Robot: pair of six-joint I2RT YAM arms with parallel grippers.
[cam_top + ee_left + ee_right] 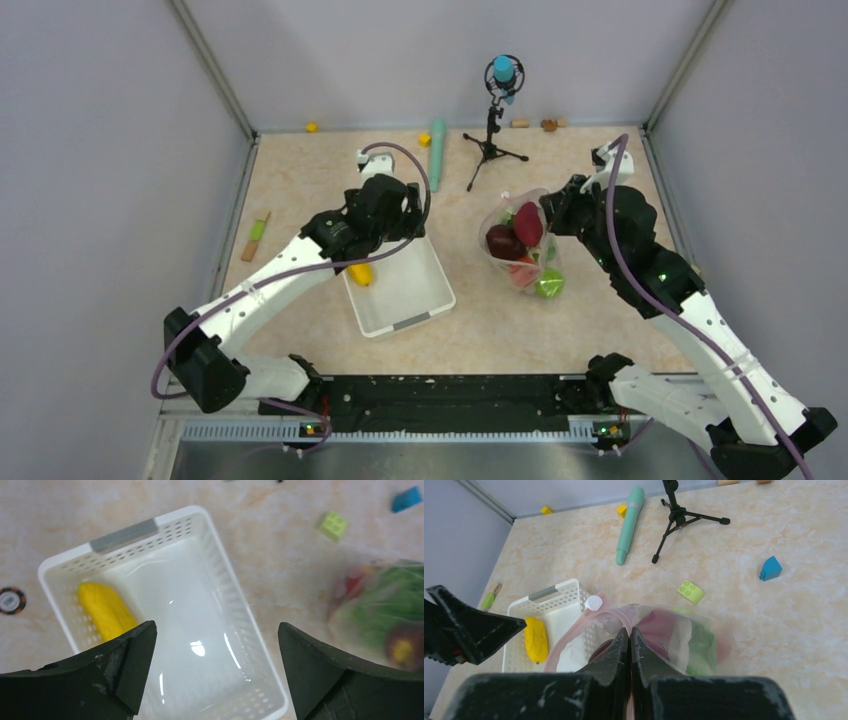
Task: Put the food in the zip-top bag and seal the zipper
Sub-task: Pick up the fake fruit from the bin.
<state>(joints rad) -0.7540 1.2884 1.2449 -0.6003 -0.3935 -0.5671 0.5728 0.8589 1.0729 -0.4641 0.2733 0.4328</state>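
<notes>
The clear zip-top bag lies right of centre with its mouth held up. Inside it I see food: a maroon root, a dark red apple, a green apple and leafy green. My right gripper is shut on the bag's pink zipper strip, near its white slider. A yellow corn-like piece lies alone in the white basket. Above the basket's floor hangs my left gripper, open and holding nothing, with the yellow piece just beyond its left finger.
A teal cylinder and a small black tripod stand at the back. A green block and a blue block lie near the bag. Yellow blocks sit by the back wall, and a green-tipped stick lies at the left.
</notes>
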